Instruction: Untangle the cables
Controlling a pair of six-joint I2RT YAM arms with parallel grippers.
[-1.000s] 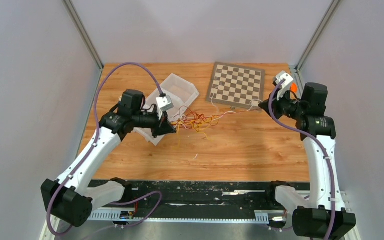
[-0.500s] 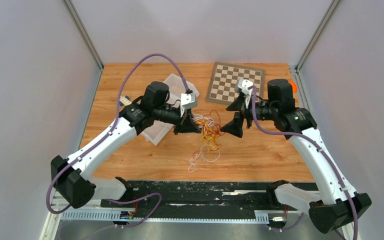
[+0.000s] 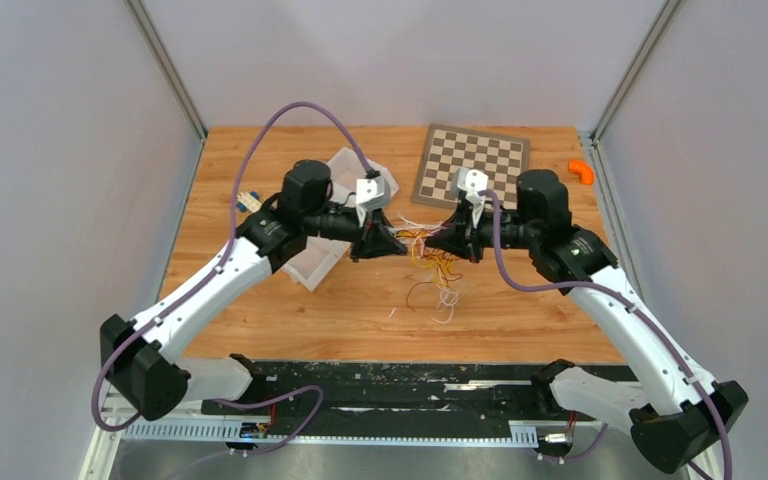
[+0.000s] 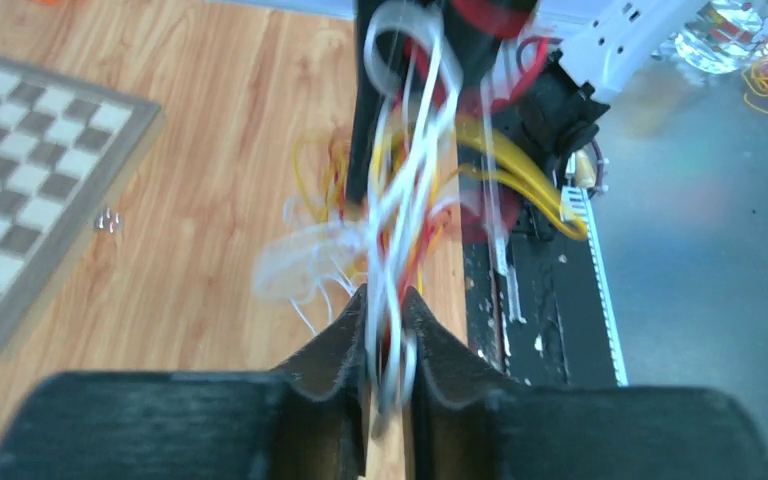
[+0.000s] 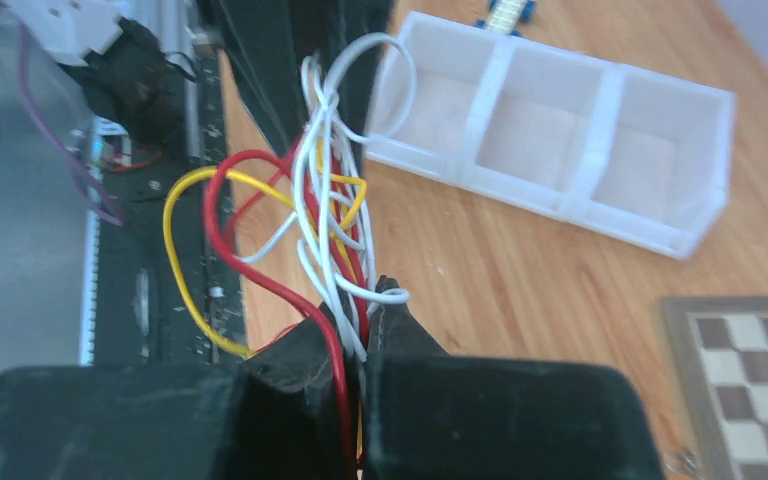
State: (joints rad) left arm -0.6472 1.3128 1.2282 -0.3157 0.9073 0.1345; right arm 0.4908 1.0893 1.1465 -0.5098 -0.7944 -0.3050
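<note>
The cables point(image 3: 430, 252) are a tangle of thin red, yellow and white wires hanging in the air between my two grippers over the middle of the table, with loops drooping to the wood. My left gripper point(image 3: 397, 243) is just opening at the left end of the bundle; white and red strands point(image 4: 392, 300) run out between its jaws. My right gripper point(image 3: 433, 240) is shut on the right end; red, white and yellow strands point(image 5: 335, 230) rise from its jaws. The two grippers face each other, close together.
A clear plastic tray with compartments point(image 3: 332, 232) lies behind the left arm, also in the right wrist view point(image 5: 560, 150). A chessboard point(image 3: 472, 167) lies at the back. An orange piece point(image 3: 581, 171) sits at the back right edge. A small blue-and-white part point(image 3: 248, 199) lies left of the tray.
Both grippers moved closer together with the bundle; a second ago they were far apart with the wires stretched. The right arm swung in from the back right, uncovering the orange piece.
</note>
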